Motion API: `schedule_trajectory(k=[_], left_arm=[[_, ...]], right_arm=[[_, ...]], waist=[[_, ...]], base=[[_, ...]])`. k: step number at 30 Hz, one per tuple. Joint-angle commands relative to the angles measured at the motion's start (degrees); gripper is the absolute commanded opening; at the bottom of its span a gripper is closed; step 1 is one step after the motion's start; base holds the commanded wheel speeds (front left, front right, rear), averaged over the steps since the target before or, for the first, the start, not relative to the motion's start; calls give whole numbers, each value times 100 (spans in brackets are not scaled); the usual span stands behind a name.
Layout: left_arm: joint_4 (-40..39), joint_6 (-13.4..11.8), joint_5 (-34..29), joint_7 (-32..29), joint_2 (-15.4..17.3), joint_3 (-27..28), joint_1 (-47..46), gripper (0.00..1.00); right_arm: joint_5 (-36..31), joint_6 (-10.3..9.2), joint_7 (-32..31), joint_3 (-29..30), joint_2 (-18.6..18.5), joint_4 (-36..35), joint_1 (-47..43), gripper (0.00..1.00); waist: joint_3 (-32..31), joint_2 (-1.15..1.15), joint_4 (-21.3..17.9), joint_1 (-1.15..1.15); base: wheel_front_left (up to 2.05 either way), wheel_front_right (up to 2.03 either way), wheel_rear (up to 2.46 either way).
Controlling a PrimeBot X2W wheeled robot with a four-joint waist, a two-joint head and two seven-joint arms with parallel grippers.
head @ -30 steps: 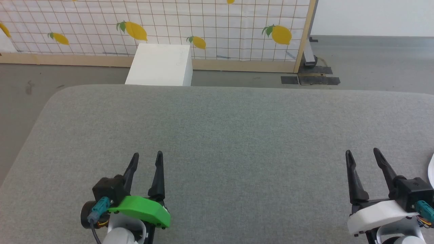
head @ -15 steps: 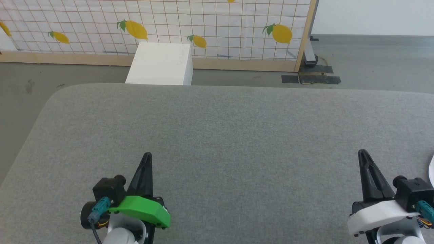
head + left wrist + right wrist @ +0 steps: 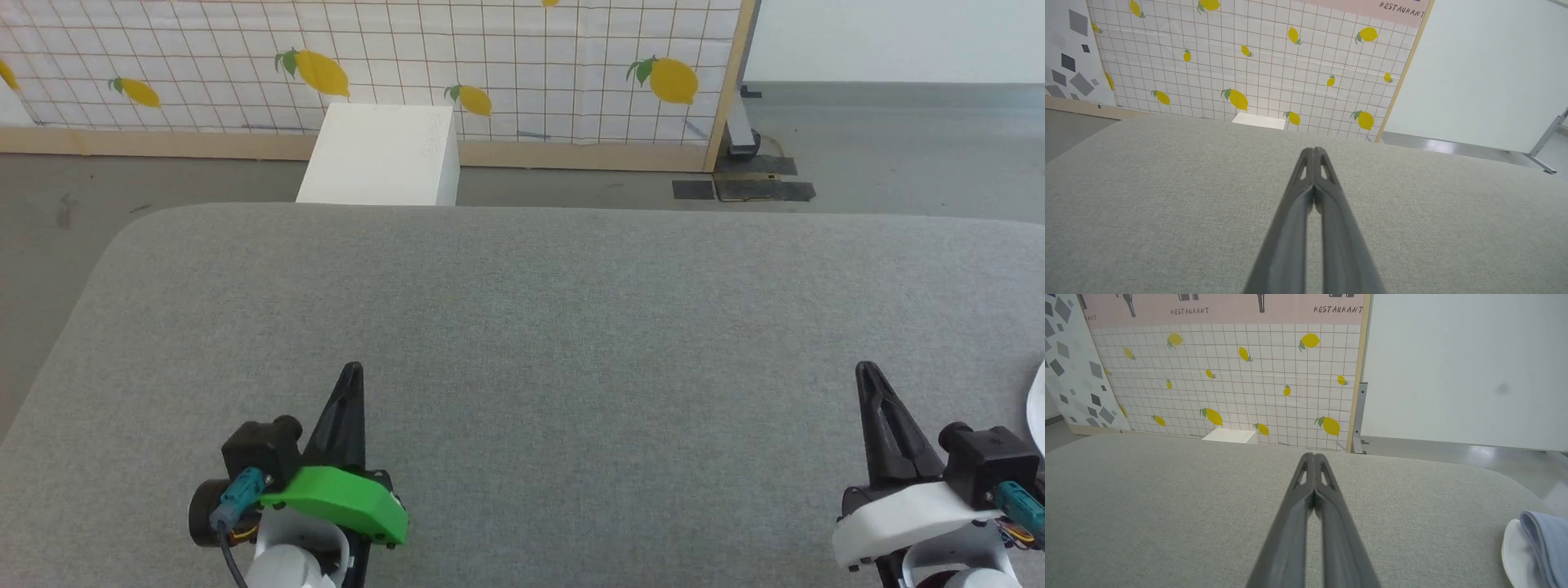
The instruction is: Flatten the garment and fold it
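Head view first: the left gripper (image 3: 353,372) and the right gripper (image 3: 864,371) are both seen pinched fully together with nothing held, parked low over the near part of the grey padded table (image 3: 522,310) and well apart from each other. The garment (image 3: 1544,544) is caught at the bottom right of the right wrist view. It's a bunched fold of light blue cloth lying on something white and rounded (image 3: 1513,555) (collar or dish, can't be told), out by the table's right end and to the right of the right gripper. It can be expected to handle soft, light and floppy, so a pinch on a hem or shoulder edge is probably called for rather than the middle of the heap. Loads of bare table is offered between the grippers for spreading. The rounded corners and far edge should be minded, with a white box (image 3: 377,155) and a lemon-print panel (image 3: 490,57) seen past them.
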State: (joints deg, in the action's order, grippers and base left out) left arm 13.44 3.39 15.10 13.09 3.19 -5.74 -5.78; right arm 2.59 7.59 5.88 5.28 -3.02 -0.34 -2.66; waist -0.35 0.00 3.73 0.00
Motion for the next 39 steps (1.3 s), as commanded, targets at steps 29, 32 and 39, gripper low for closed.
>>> schedule_trajectory(k=[29, 32, 39], left_arm=[[-387, -116, -454, -371, -11, 171, 205, 0], [-424, -125, -494, -407, -12, 186, 219, 0], [-505, -143, -584, -486, -14, 220, 251, 0]], right_arm=[[-86, -4, -168, -154, 5, 12, 94, 0], [-92, -4, -184, -169, 5, 13, 101, 0], [-107, -4, -220, -200, 6, 15, 115, 0]], waist=[[9, 0, -99, 0], [10, 0, -110, 0], [13, 0, -133, 0]], base=[[0, 0, 0], [0, 0, 0], [0, 0, 0]])
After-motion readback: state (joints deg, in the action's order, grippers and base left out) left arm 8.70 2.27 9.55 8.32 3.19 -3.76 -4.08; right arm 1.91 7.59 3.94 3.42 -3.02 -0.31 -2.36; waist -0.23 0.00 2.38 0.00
